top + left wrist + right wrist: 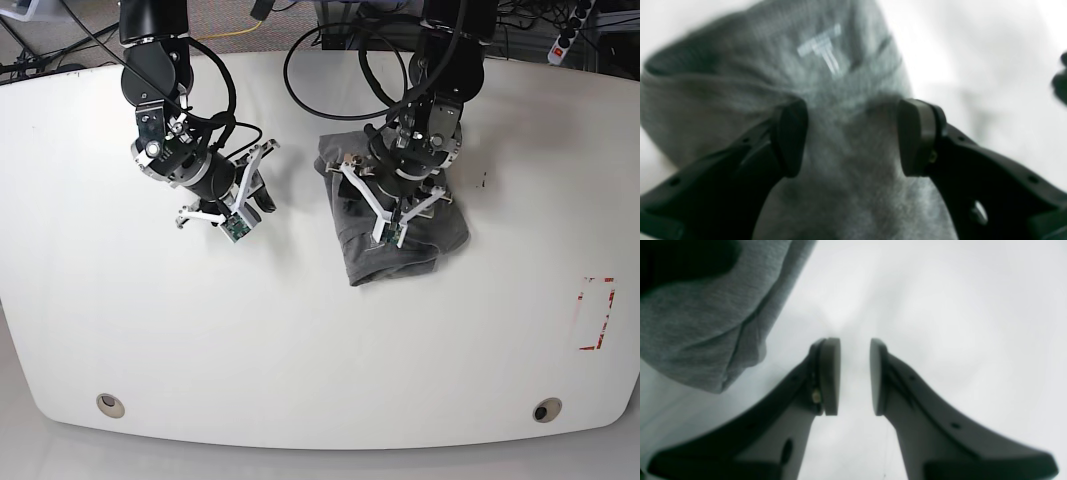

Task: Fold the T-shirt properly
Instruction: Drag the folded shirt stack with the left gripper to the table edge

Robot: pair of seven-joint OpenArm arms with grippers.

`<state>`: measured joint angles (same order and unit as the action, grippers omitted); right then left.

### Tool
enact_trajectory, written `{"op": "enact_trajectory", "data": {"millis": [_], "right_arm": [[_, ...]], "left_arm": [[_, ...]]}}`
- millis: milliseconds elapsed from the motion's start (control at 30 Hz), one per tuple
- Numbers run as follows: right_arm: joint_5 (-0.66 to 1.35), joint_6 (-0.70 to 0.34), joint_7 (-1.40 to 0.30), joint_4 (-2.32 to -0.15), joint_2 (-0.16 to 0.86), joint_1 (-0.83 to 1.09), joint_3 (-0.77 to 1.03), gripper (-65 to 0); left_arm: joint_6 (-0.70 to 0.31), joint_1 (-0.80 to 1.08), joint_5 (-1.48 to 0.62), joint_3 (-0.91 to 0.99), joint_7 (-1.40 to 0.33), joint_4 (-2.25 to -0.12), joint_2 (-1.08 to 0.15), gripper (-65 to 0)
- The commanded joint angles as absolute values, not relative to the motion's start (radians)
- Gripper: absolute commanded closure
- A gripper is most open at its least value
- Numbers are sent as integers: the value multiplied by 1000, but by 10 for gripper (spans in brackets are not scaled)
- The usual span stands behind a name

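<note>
The grey T-shirt (400,240) lies as a compact folded bundle on the white table (320,340), right of centre. My left gripper (395,192) hangs straight over it. In the left wrist view, which is blurred, the left gripper (853,136) stands open, with the T-shirt (826,83) and its small white label under the wide-apart fingers. My right gripper (258,185) is to the left of the shirt, apart from it. In the right wrist view the right gripper (855,376) has a narrow gap with only bare table between its pads, and a T-shirt (700,326) edge shows at upper left.
A red tape outline (598,312) marks the table near its right edge. Cables and a power strip (568,40) lie beyond the back edge. Two round holes (110,404) sit near the front edge. A dark blurred shape (1061,80) shows at the right edge of the left wrist view.
</note>
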<state>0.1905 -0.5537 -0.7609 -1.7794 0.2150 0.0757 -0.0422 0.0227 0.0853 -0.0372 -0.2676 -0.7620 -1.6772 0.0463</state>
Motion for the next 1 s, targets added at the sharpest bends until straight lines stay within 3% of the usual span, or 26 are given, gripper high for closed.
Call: {"op": "enact_trajectory", "data": {"millis": [0,300,633,967], "right_arm": [[208,-556,-736,-1796,219,58,-25,-138],[208,-556,-736,-1796,222,58,10,-138],[208,-556,-736,-1801,228,58,10,-138],[208,-556,-736,-1802,228,58,10,-138]], "left_arm": [[24,73,-38,-266,-743,-1636,16,-394],[-7,68,-44,-189,-694,-1537,-87,-394],[-443,68,-39,94,-694,-1498,-285,-394],[-638,25,-44,275,-685,-1259,-545,-394]]}}
